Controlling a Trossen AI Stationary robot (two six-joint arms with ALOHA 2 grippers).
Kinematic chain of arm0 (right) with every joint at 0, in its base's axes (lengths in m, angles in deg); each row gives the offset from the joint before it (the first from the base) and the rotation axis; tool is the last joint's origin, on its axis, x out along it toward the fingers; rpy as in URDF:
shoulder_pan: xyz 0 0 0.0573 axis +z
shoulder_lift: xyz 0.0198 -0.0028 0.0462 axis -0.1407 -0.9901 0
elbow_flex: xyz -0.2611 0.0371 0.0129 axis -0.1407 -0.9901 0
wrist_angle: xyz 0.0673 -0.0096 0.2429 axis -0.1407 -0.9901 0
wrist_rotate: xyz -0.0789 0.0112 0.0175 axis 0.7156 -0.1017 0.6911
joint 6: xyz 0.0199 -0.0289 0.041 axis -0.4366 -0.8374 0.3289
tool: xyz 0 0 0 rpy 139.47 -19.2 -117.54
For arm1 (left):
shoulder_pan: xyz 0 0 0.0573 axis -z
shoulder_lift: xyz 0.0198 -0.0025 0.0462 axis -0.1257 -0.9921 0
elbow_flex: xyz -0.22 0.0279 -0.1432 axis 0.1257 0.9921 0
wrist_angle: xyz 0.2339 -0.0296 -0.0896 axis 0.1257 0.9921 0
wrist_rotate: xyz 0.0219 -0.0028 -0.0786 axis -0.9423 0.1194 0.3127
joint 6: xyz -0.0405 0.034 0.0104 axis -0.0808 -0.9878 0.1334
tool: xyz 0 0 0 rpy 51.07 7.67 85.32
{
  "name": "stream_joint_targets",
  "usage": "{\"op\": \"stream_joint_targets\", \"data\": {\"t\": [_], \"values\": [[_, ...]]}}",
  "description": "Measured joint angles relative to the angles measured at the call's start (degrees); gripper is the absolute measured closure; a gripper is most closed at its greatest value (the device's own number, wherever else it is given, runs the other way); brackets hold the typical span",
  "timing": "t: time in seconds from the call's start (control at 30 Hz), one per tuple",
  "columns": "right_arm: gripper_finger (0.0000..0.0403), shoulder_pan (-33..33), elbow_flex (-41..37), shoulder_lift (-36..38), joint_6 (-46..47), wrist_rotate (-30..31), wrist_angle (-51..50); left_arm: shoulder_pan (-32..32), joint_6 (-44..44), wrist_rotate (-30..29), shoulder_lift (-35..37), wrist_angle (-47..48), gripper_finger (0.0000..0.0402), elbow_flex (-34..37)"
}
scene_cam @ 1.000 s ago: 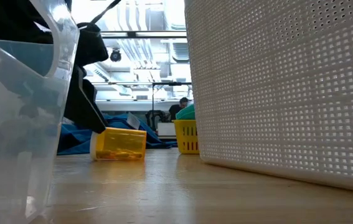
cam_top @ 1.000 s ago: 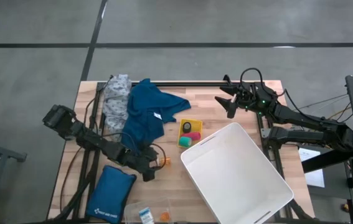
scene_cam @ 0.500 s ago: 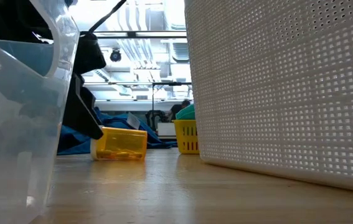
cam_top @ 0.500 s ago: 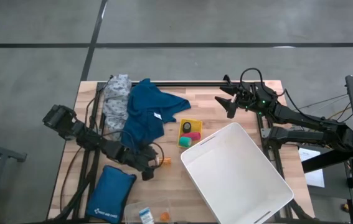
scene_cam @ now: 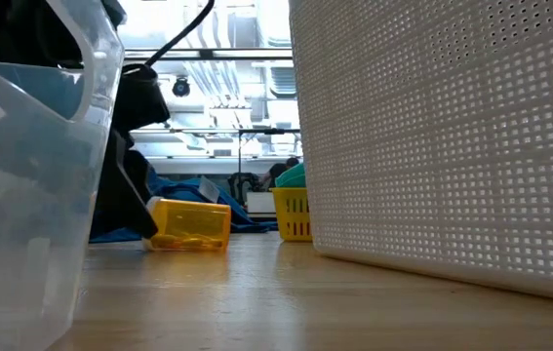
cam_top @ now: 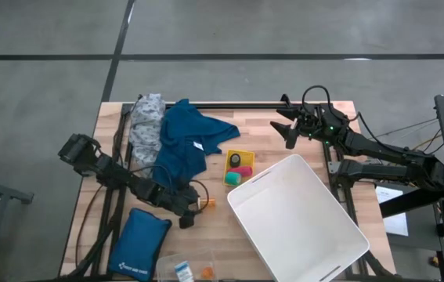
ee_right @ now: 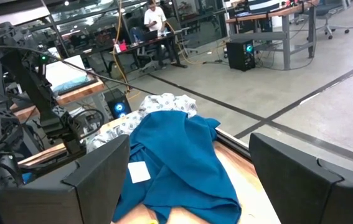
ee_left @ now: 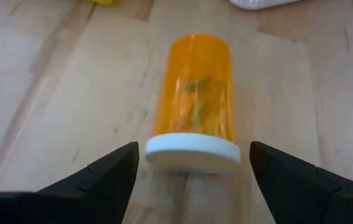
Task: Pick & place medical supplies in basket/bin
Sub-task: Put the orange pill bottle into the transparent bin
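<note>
Hovering low over the table [cam_top: 284,133], my left end effector [ee_left: 188,180] is holding its fingers apart on either side of the orange pill bottle [ee_left: 196,99], which is lying on its side toward the near edge, beside the white bin [cam_top: 300,215]. My right end effector [cam_top: 288,125], fingers apart, is waiting near the far right corner.

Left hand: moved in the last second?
Yes, slightly. The left hand has sunk a little lower over the orange pill bottle, now straddling its cap.
</note>
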Motion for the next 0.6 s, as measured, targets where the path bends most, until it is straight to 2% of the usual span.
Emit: {"op": "stream_joint_targets", "data": {"t": [0.37,0.6], "values": [[0.0078,0.0,0.0,0.0,0.0,0.0,0.0,0.0,-0.6,0.2,-0.6,-1.6,0.0093,0.0],[0.0078,0.0,0.0,0.0,0.0,0.0,0.0,0.0,-0.6,0.0,-0.6,-1.6,0.0138,0.0]]}}
